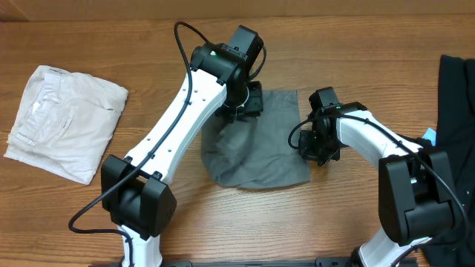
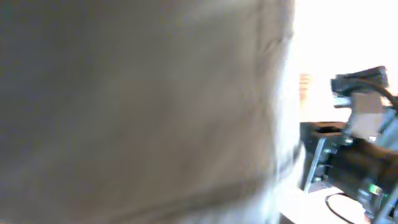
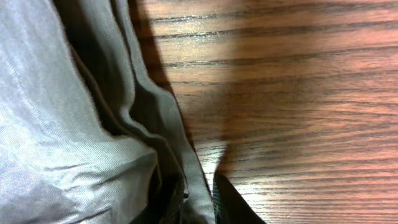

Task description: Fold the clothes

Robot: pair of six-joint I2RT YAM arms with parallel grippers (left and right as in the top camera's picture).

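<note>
The grey shorts (image 1: 260, 148) are partly raised off the wooden surface (image 1: 356, 44) between the two arms, well apart from the cream shorts (image 1: 67, 122) on the left and the black garment (image 1: 456, 96) at the right edge.

The left pincer (image 1: 241, 104) is held over the far left part of the cloth. Its own camera is filled by blurred grey fabric close to the lens, so it cannot be told whether that pincer is spread or pressed together. The right pincer (image 1: 320, 148) is set at the right edge of the cloth. A dark fingertip (image 3: 233, 202) is seen on each side of the layered hem, but whether the hem is pinched cannot be told either.

The step in hand is judged to be a fold drawn across the cloth. For it to be done well, both edges should be gripped through all the layers. They should be raised only enough for the thin fabric to clear itself, and carried level so that one corner is not dragged ahead of the other. The bunched left side should be pulled taut before anything is laid down.

In the overhead view the cloth is gathered into a near-square patch, rumpled and rounded on its left and straight-edged on its right. No clear long axis is therefore shown. The pleats at the right edge run from the far side towards the near side. Which end is the waistband cannot be made out.
</note>
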